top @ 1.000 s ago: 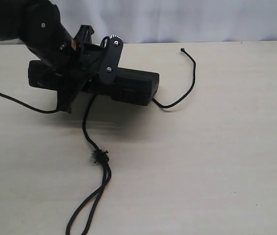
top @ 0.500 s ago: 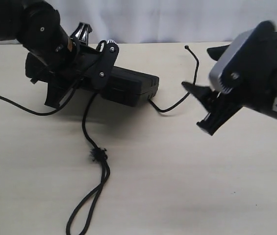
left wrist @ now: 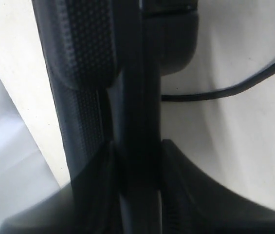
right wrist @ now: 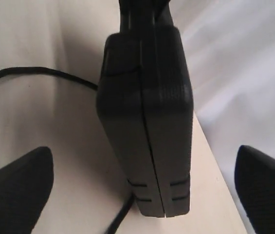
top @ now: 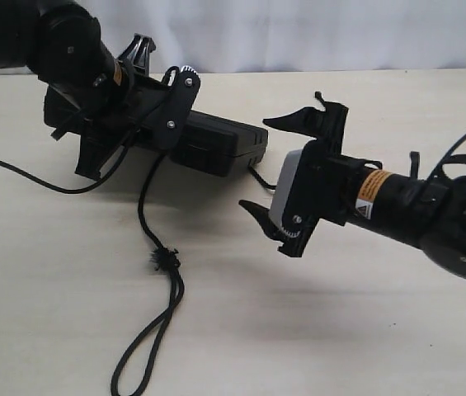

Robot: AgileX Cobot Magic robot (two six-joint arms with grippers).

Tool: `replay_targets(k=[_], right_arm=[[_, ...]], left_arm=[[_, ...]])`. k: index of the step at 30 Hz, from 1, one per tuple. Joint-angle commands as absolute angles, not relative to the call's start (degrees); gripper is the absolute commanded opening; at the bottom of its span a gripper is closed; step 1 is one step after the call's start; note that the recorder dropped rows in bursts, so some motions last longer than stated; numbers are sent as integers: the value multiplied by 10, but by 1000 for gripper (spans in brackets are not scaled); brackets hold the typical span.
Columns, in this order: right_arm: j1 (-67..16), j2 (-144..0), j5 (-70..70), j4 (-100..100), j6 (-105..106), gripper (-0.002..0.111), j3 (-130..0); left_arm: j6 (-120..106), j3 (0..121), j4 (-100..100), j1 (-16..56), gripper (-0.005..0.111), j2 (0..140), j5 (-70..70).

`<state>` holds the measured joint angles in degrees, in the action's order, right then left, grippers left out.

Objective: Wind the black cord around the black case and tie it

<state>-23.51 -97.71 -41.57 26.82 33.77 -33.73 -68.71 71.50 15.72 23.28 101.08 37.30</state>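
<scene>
Sweeping in from 3 o'clock, the right gripper (top: 259, 165) now hangs just off the free end of the black case (top: 224, 144); a second ago it was out of the exterior view altogether. Its jaws stand wide apart, and in its wrist view the case's end sits between them, untouched. The left gripper (top: 134, 136) stays clamped on the case's far end at about 10 o'clock. The case is held above the upper left of the table (top: 381, 330), its long axis running from 9 o'clock down towards 4, free end pointing at the newcomer. The black cord (top: 143, 216) passes under it and trails to 6 o'clock, not yet wrapped; the second arm probably comes to help with that.
</scene>
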Motion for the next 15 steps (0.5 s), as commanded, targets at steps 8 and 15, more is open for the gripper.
replay_targets(k=[8,15], right_arm=[[-234,-1118,-457,202,407,94,-467],[-234,-1170,-481,245,407,93,-520]], left_arm=[[-689,721,160,233,0,998,343],[-689,721,154,233,0,998,343]])
